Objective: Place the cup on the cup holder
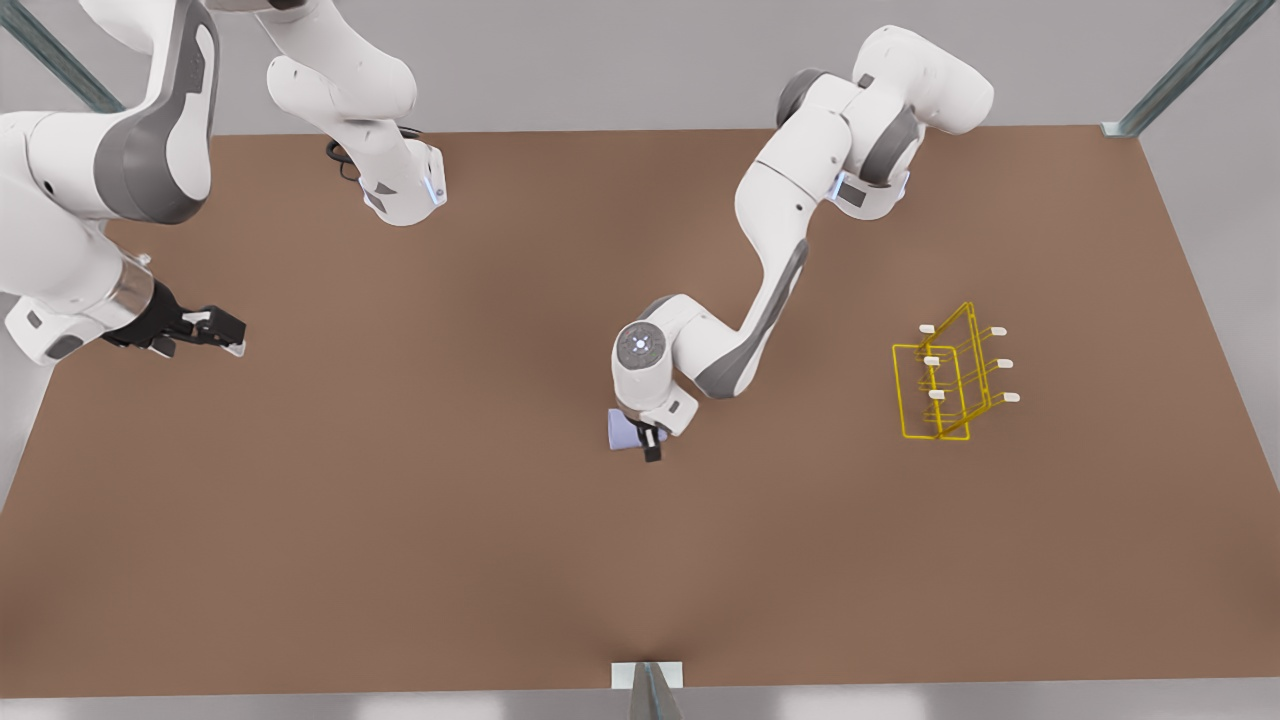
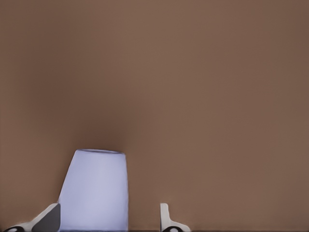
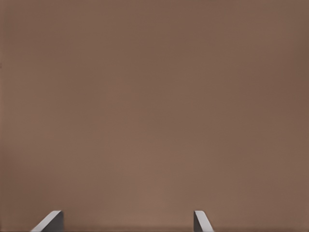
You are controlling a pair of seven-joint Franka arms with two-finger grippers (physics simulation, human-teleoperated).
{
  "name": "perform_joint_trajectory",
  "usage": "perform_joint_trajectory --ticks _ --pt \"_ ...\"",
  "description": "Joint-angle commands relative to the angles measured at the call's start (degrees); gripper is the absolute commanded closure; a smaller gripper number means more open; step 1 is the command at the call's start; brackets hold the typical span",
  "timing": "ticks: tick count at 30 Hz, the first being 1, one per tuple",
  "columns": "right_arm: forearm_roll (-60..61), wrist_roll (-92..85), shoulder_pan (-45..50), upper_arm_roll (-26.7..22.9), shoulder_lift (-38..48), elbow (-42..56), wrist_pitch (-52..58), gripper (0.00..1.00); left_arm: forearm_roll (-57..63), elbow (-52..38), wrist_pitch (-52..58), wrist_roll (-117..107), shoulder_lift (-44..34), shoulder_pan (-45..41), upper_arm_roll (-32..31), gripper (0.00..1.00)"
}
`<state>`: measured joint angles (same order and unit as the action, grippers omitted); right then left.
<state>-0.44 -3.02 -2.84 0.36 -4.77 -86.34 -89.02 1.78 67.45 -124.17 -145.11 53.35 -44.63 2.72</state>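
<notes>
At frame center, the left gripper [image 1: 645,437], fingers spread, straddles the partly hidden lavender cup [image 1: 622,431]; yellow cup holder [image 1: 950,376] sits right; right gripper [image 1: 222,330] waits spread far left.

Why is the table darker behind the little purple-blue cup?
In the left wrist view a soft dark shadow spreads on the brown table behind the lavender-blue tapered cup; in the front view the yellow wire cup holder looks sharp, without glare.

Brown table [image 1: 400,500], grey walls, metal corner struts [image 1: 1180,70].
</notes>
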Motion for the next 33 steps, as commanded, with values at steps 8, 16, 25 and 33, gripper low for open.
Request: perform_joint_trajectory --ticks 8,16,25,33 --pt "0.1 -0.8 -0.2 0.0 -0.8 0.0 0.3 0.0 -0.7 0.6 -5.0 -1.3 1.0 -0.8 -1.1 0.0" --pt "0.1 -1.1 -0.4 0.0 -0.8 0.0 0.3 0.0 -0.5 1.4 -3.8 -0.5 2.5 -1.5 -1.1 0.0" --pt "0.1 -1.3 -0.6 0.0 -1.2 0.0 0.4 0.0 -0.9 0.8 -3.0 0.3 4.0 -1.6 -1.1 0.23" --pt "0.1 -1.4 -0.8 0.0 -1.2 0.1 0.4 0.0 -2.0 0.8 1.6 5.5 -0.3 -0.7 -2.5 0.26"
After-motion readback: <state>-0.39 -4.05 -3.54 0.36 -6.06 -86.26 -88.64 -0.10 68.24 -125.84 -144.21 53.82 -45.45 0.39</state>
